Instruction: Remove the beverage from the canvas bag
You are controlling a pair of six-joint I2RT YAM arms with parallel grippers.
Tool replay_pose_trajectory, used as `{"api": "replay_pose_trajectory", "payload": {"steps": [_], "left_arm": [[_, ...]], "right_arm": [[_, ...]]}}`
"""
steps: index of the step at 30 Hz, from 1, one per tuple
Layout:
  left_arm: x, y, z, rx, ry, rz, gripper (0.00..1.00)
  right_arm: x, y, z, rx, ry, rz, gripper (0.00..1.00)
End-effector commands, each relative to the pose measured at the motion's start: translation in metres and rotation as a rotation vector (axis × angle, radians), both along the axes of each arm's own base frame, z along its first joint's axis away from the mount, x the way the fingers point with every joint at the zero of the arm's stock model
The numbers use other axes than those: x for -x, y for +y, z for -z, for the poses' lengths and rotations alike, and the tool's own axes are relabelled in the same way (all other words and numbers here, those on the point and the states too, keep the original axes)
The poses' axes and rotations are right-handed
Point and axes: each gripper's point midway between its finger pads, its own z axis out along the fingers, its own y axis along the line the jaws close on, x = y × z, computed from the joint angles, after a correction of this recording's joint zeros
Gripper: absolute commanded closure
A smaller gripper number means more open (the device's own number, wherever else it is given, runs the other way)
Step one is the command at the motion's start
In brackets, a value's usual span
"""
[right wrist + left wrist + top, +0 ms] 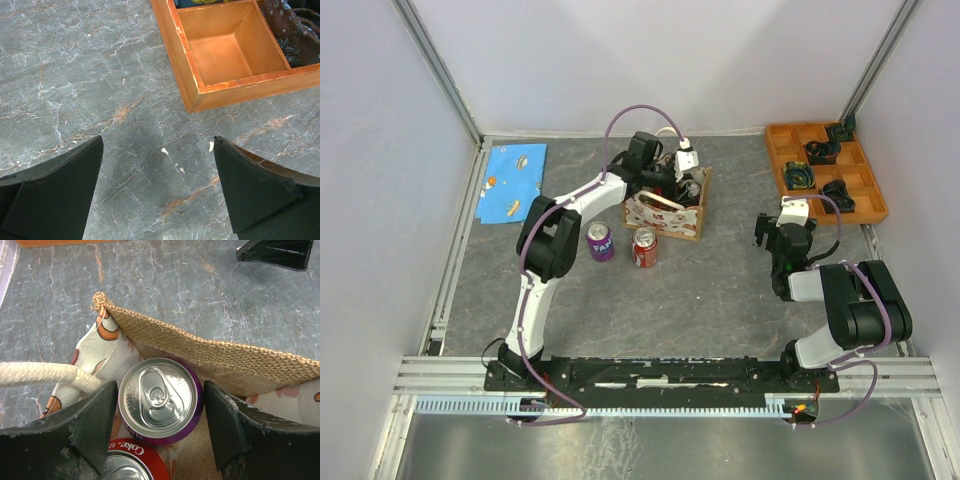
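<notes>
The canvas bag (665,212) stands at the back middle of the table, tan burlap (215,355) with white-and-red sides and a cream rope handle (45,374). Inside it stand a purple can (162,400) and a red Coke can (127,460). My left gripper (682,185) reaches down into the bag; in the left wrist view it (161,390) is open, with a jaw close on each side of the purple can's top. My right gripper (772,235) is open and empty above bare table at the right, as the right wrist view (157,145) shows.
A purple can (600,241) and a red can (645,247) stand on the table just in front of the bag. An orange compartment tray (825,170) with dark items sits back right, its corner near my right gripper (190,75). A blue cloth (513,183) lies back left.
</notes>
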Motion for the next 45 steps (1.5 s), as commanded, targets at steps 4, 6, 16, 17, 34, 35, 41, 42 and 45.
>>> {"api": "replay_pose_trajectory", "payload": {"steps": [4, 6, 16, 17, 34, 35, 41, 42, 45], "left_arm": [[0.002, 0.001, 0.001, -0.028, 0.001, -0.013, 0.20], [-0.001, -0.001, -0.006, -0.028, -0.021, -0.012, 0.19], [-0.012, -0.001, -0.011, -0.061, -0.078, -0.046, 0.15], [-0.011, -0.001, -0.007, -0.069, -0.074, -0.049, 0.15], [-0.014, 0.008, 0.006, -0.116, -0.071, -0.117, 0.97], [-0.015, 0.006, 0.000, -0.104, -0.071, -0.120, 0.97], [-0.021, -0.007, -0.062, 0.011, -0.130, -0.117, 0.97], [-0.023, -0.008, -0.071, 0.030, -0.141, -0.121, 0.97], [-0.028, -0.012, -0.101, 0.080, -0.182, -0.132, 0.97]], "right_arm": [[-0.009, -0.001, -0.017, -0.010, -0.061, 0.012, 0.01], [-0.009, -0.001, -0.017, -0.009, -0.060, 0.012, 0.01], [-0.009, -0.001, -0.017, -0.009, -0.060, 0.012, 0.01], [-0.009, -0.001, -0.017, -0.009, -0.060, 0.012, 0.01], [-0.009, -0.001, -0.018, -0.008, -0.062, 0.011, 0.01], [-0.009, -0.002, -0.017, -0.008, -0.061, 0.012, 0.01], [-0.009, -0.002, -0.017, -0.008, -0.061, 0.012, 0.01], [-0.009, -0.002, -0.018, -0.008, -0.061, 0.012, 0.01], [-0.009, -0.001, -0.018, -0.009, -0.062, 0.012, 0.01]]}}
